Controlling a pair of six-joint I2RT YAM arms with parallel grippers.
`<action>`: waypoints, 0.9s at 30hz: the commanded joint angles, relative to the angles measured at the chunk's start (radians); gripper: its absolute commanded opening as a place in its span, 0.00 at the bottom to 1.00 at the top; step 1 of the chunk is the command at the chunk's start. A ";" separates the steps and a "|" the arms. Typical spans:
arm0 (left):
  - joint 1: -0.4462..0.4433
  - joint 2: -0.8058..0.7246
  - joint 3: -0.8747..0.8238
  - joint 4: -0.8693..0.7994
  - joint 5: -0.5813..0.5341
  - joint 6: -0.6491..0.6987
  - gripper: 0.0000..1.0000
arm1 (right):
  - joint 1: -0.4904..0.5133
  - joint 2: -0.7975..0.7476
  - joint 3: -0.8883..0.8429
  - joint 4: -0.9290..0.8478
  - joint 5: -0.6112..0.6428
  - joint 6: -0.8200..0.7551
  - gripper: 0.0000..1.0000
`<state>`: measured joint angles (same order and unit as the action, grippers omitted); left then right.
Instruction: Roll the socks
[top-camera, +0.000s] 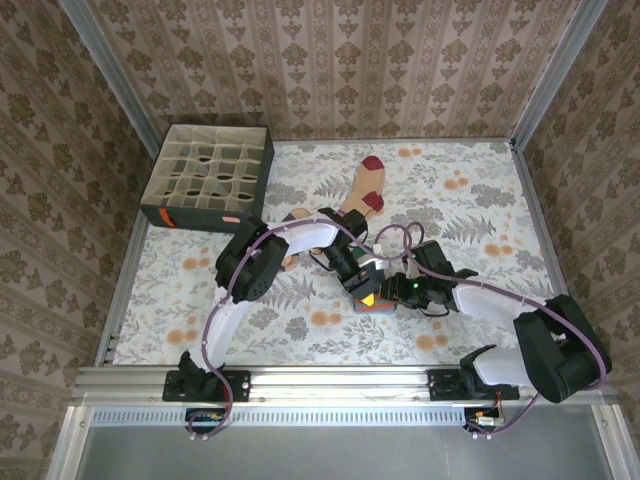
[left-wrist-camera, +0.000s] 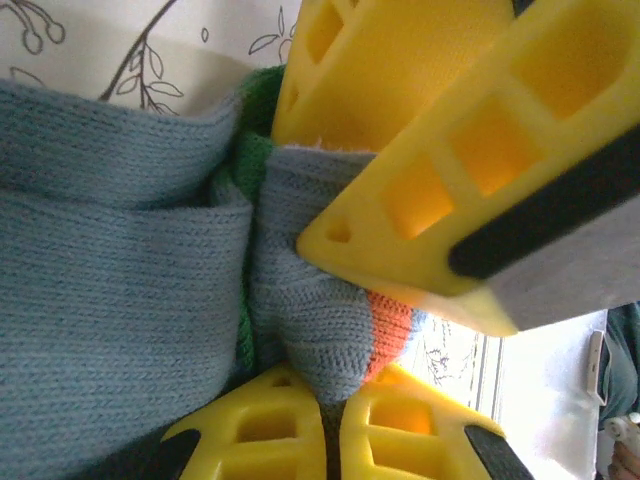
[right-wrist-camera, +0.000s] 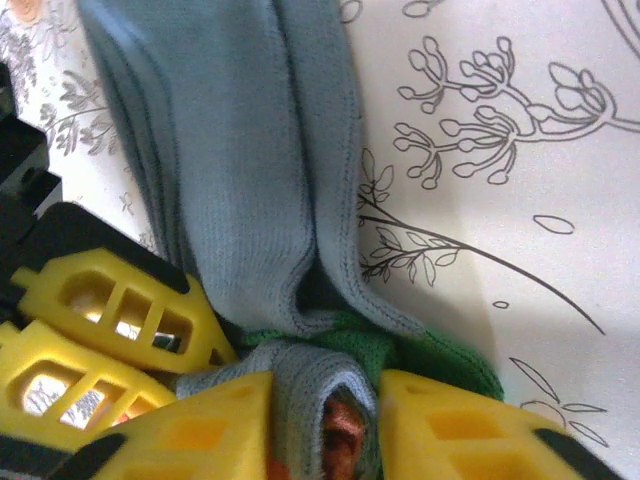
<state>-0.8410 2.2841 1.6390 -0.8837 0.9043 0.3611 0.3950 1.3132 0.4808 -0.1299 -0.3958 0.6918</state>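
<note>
The left pincer (left-wrist-camera: 325, 405) is clamped on a fold of the blue-grey sock (left-wrist-camera: 120, 300), its yellow fingers (left-wrist-camera: 260, 435) almost together with the knit squeezed between them. The right pincer (right-wrist-camera: 322, 405) meets it tip to tip and is closing on the same sock at its bunched end. There the green toe (right-wrist-camera: 400, 350) wraps round just ahead of its fingers, and the orange cuff (left-wrist-camera: 392, 330) peeks out beside the left pincer. The rest of this sock lies in flat folds on the table (right-wrist-camera: 500, 200), stretching away ahead of the right pincer. Beyond both pincers lies a peach sock (top-camera: 358, 185) with a maroon toe, well apart from them. A dark compartment box (top-camera: 205, 172) sits far off past the left pincer, at the table's corner
</note>
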 joint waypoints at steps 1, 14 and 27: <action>0.015 0.034 -0.056 0.091 -0.191 -0.031 0.03 | 0.013 0.065 0.028 -0.041 0.065 -0.006 0.17; -0.007 -0.387 -0.450 0.616 -0.313 0.170 0.26 | 0.015 0.254 0.112 -0.199 0.136 -0.075 0.00; -0.157 -0.686 -0.882 1.161 -0.665 0.391 0.45 | 0.029 0.308 0.160 -0.238 0.127 -0.109 0.00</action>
<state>-0.9653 1.6077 0.7837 0.1173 0.3855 0.6529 0.4122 1.5410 0.6891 -0.2161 -0.3992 0.6125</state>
